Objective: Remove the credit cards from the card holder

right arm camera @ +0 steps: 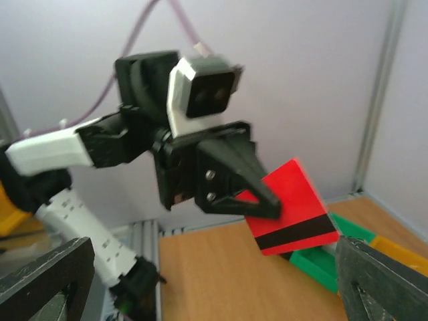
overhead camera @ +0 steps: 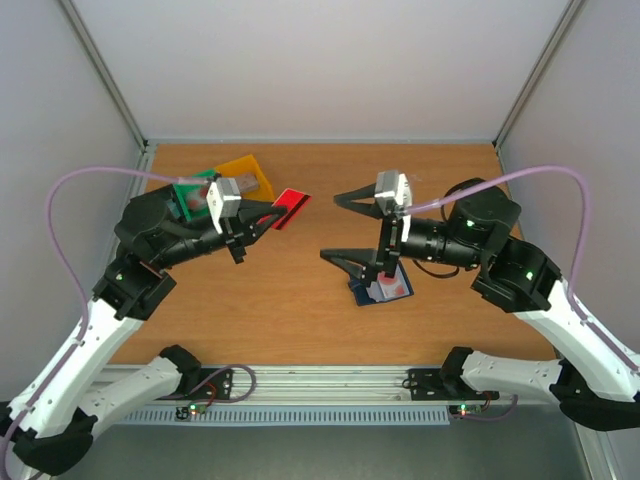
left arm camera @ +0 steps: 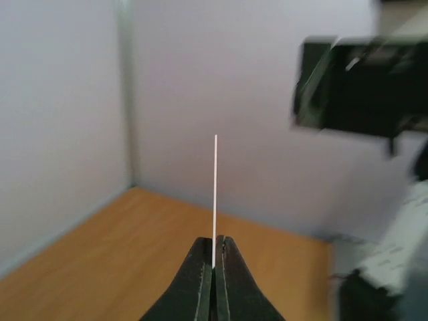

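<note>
Progress: one red card (overhead camera: 291,207) is out of the card holder (overhead camera: 361,295) and held in the air; judged partly done.
Left gripper (overhead camera: 272,213): jaws pressed together on the near edge of the red card, upper left of centre in the top view. The left wrist view shows the card edge-on, as a thin pale line rising from the closed tips.
Right gripper (overhead camera: 340,227): fingers spread wide and holding nothing, in mid-frame right of centre in the top view, facing the left gripper across a gap.
Card holder location: flat on the table (overhead camera: 300,300), lower right of centre in the top view, partly under the right wrist.
Remaining: a pale card (overhead camera: 392,287) with reddish marks shows on the holder, so at least one card appears left to pull. The arm hides part of the holder, so the count cannot be told.
Red card status: not set down. It hangs just right of the green bin (overhead camera: 192,196) and yellow bin (overhead camera: 250,177) at upper left.
Next, judged: pass the red card from the left gripper to the right gripper.
Markings: the right wrist view shows a black stripe (right arm camera: 297,231) across the red card's face and nothing else printed.
Readable text: none. The marks on the pale card are too small to read, and no brand or label is legible on the bins, holder or arms.
</note>
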